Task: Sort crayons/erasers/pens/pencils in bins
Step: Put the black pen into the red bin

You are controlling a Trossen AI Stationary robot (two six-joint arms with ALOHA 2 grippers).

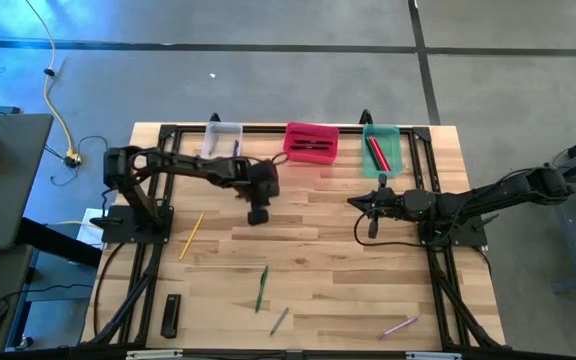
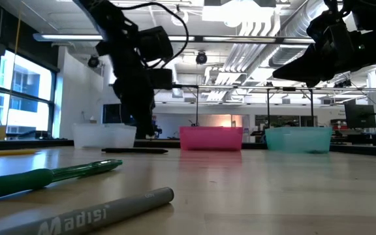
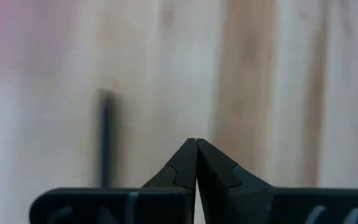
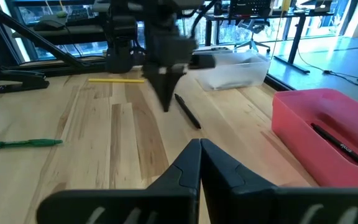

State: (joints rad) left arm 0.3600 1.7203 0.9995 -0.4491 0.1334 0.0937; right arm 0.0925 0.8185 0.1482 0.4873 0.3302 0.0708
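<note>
My left gripper (image 1: 258, 215) hangs shut over the table's middle with nothing between its fingers (image 3: 196, 155). A black pen (image 4: 188, 112) lies flat on the wood just beside its tip (image 4: 165, 102), apart from it. Along the far edge stand three bins: clear (image 1: 222, 140), pink-red (image 1: 311, 143) with black pens inside, and green (image 1: 382, 148) with two red sticks inside. My right gripper (image 1: 360, 205) waits shut and empty above the table's right half. A yellow pencil (image 1: 191, 235), a green pen (image 1: 262, 287), a grey marker (image 1: 279, 320) and a pink stick (image 1: 398, 326) lie loose.
A wider flat black bar (image 1: 171, 314) lies near the front left corner. Black frame rails (image 1: 138, 290) run along the table's left and right sides. In the low view the green pen (image 2: 44, 176) and the grey marker (image 2: 83, 215) lie close to the near edge.
</note>
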